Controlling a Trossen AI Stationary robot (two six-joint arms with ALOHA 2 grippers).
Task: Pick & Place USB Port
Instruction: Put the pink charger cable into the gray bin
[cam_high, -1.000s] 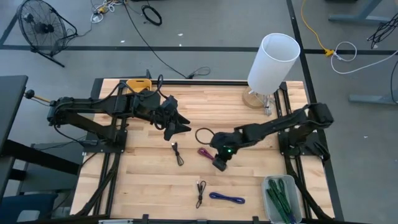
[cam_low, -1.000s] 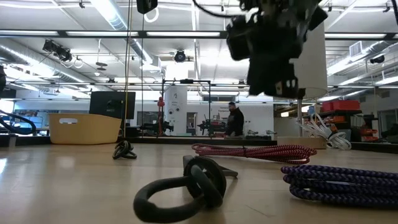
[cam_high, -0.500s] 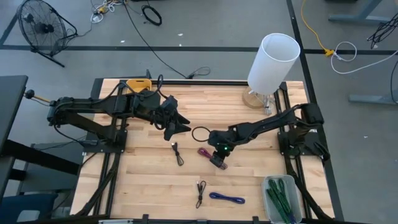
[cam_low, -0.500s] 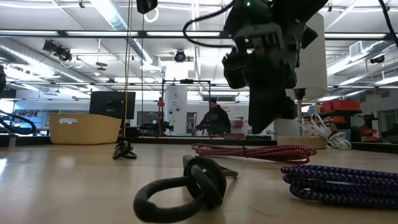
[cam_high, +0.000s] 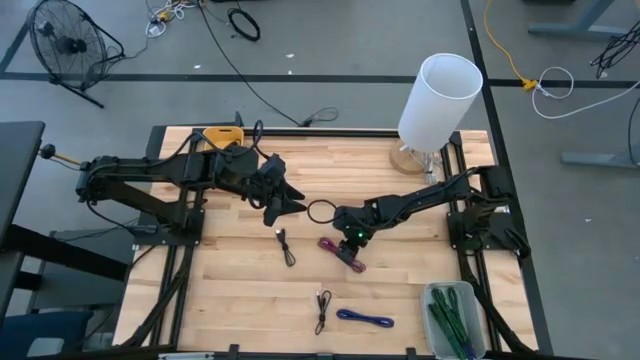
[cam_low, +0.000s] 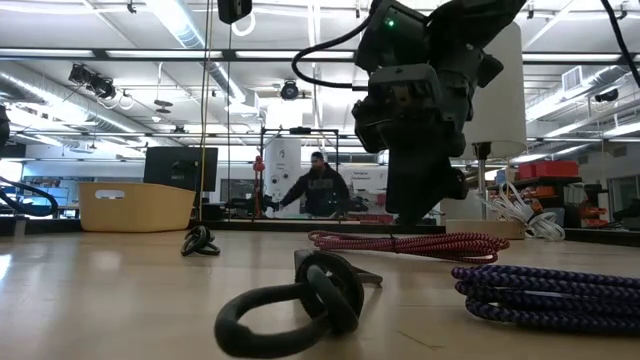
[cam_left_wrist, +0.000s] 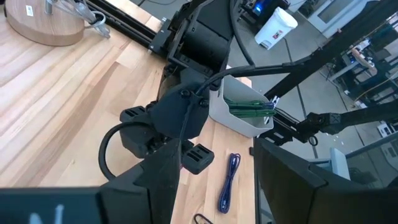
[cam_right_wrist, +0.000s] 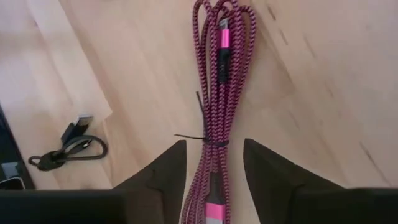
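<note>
Between the right gripper's (cam_right_wrist: 211, 163) spread fingers (cam_right_wrist: 163, 169): bundled, tied magenta cable (cam_right_wrist: 219, 87).

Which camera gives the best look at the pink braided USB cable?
The right wrist view: the pink USB cable fills it, lying between the open right gripper fingers. The high view shows it small, the low view edge-on; the left wrist view hides it.

pink cable (cam_right_wrist: 216, 124) end behind right jaws

Grey floor (cam_high: 330, 40) crossed by dark tape lines; floor fan (cam_high: 62, 45) at corner; ceiling strip lights (cam_low: 175, 20) lit.
</note>
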